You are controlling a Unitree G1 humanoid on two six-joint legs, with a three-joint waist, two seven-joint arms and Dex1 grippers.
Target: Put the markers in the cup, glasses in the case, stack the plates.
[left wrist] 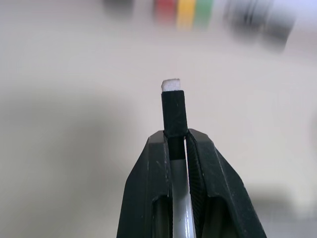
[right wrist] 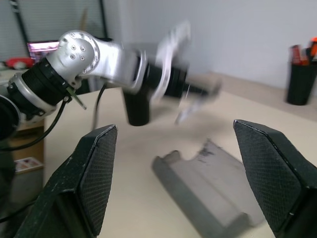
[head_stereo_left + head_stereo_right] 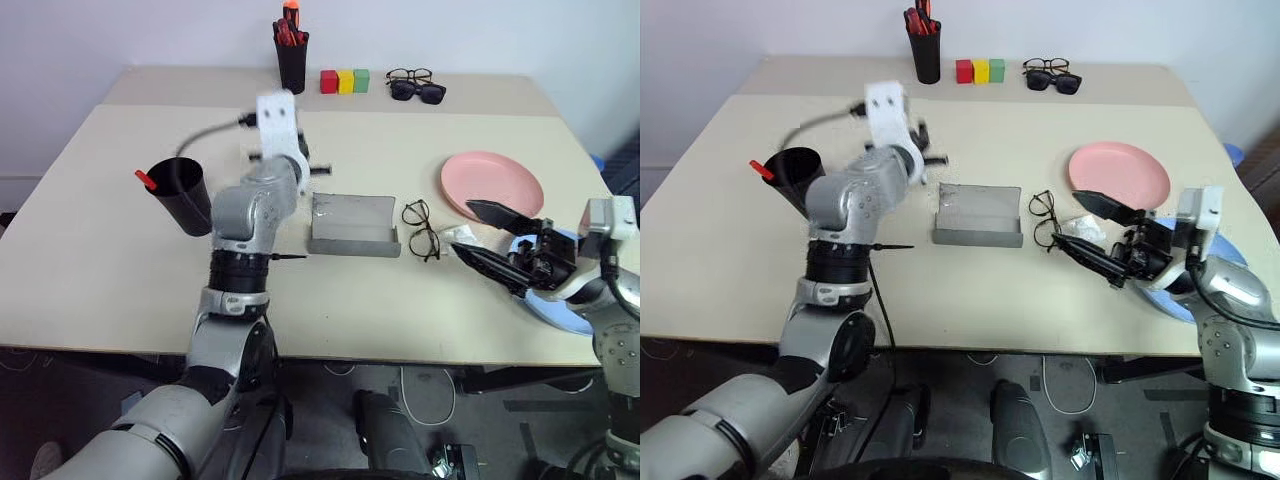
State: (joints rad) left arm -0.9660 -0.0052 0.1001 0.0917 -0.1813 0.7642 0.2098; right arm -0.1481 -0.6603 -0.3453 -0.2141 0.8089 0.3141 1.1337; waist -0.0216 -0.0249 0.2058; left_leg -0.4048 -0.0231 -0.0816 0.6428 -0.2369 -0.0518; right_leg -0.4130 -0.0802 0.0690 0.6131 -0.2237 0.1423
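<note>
Two markers are showing: a red one (image 3: 146, 180) is sticking out over the rim of the wide black cup (image 3: 183, 195) at the surface's left, and a white one with a black cap (image 1: 174, 116) is being gripped by the left hand (image 1: 179, 148), whose fingers are pressing together on it, raised above the surface just behind the case. One grey case (image 3: 353, 225) is lying open in the middle of the surface. One pair of thin wire-framed glasses (image 3: 422, 229) is lying just to the right of the case, apart from it. Two plates are lying at the right: a pink one (image 3: 493, 185) beyond the glasses, and a light blue one (image 3: 560, 312) at the near right edge, mostly hidden under the right arm. The right hand (image 3: 490, 240) is hovering near the glasses with its fingers spread wide apart and nothing between them.

Along the far edge are standing one narrower black cup full of red pens (image 3: 292, 52), three blocks in a row, red, yellow and green (image 3: 345, 81), and two more pairs of spectacles (image 3: 416, 86), one of them dark-lensed. The surface (image 3: 110, 260) is pale beige, made of two tabletops butted together, and a plain whitish wall (image 3: 120, 30) is rising behind it.
</note>
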